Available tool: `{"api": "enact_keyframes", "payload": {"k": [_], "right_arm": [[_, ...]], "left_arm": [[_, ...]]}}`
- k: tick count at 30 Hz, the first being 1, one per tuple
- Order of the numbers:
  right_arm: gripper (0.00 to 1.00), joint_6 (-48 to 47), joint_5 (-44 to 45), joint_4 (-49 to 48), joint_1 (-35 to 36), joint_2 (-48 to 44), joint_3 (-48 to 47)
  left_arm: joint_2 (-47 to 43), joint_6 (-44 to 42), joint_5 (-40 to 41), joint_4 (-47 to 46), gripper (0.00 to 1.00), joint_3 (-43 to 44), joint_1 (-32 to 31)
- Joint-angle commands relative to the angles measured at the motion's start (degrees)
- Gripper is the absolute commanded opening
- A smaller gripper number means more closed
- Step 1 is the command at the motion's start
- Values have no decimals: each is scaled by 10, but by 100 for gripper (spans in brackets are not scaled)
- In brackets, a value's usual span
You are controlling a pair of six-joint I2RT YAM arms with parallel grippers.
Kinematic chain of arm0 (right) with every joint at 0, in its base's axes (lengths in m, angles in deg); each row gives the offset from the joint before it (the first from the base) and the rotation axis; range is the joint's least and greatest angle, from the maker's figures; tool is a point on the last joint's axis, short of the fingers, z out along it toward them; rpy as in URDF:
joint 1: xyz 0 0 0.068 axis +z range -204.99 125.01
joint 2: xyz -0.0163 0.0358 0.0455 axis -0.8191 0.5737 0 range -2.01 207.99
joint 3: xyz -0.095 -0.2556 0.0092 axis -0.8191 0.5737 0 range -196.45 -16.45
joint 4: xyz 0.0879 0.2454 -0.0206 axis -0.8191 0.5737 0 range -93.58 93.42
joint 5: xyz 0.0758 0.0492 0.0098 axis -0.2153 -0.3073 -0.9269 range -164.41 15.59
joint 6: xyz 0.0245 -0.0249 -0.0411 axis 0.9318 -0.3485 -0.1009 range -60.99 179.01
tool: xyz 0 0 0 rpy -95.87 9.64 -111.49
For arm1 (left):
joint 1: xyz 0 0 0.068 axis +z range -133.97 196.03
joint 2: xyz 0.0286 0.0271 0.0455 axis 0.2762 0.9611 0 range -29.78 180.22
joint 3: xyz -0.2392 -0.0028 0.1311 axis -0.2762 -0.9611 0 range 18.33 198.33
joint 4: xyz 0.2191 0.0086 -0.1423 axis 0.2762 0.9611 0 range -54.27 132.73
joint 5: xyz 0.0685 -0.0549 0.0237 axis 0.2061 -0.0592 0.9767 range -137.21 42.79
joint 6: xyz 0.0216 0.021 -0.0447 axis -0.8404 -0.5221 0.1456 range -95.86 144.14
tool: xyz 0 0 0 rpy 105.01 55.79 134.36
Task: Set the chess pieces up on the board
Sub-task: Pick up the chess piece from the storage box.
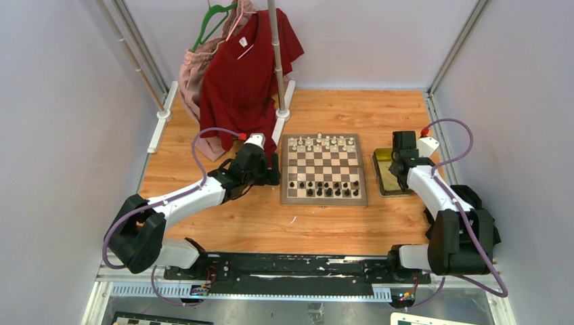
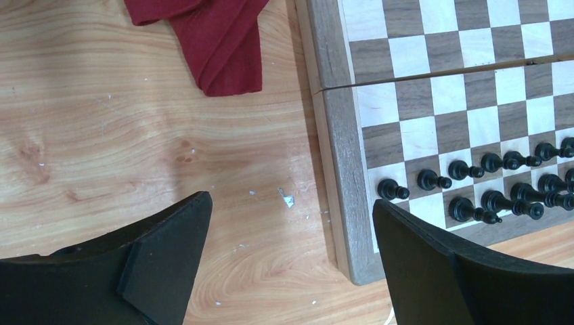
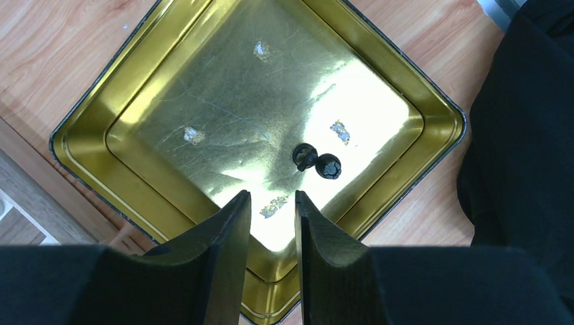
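The board [image 1: 324,201] lies mid-table. White pieces [image 1: 323,143] stand along its far rows and black pieces [image 1: 325,187] along its near rows. My left gripper [image 1: 274,169] hangs just left of the board, open wide and empty. In the left wrist view my left gripper [image 2: 291,202] spans bare table and the board's border [image 2: 342,156], with black pieces [image 2: 501,183] beyond. My right gripper [image 1: 398,162] hovers over the gold tray [image 1: 386,177]. In the right wrist view my right gripper [image 3: 272,198] has its jaws narrowly apart and empty, just short of one or two small black pieces [image 3: 317,161] in the tray [image 3: 95,115].
A red shirt [image 1: 244,74] and a pink garment [image 1: 200,74] hang on a rack pole [image 1: 277,61] at the back left. The shirt's hem [image 2: 216,40] lies on the table near the board's left edge. White walls enclose the table.
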Motion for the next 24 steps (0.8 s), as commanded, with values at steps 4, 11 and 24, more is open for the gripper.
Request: {"api": "enact_keyframes", "payload": {"k": [4,11,24], "right_arm": [[34,32,19,22,-22,2,-13],[34,38,22,26,-41,13,-16],[34,46,4,1,-56,56,-20]], "left_arm": [[-12,-17,-18,10,95,-10,-1],[-18,-31,-16,20,95,-6,0],[-3,-38,-21,30,95,8,0]]}}
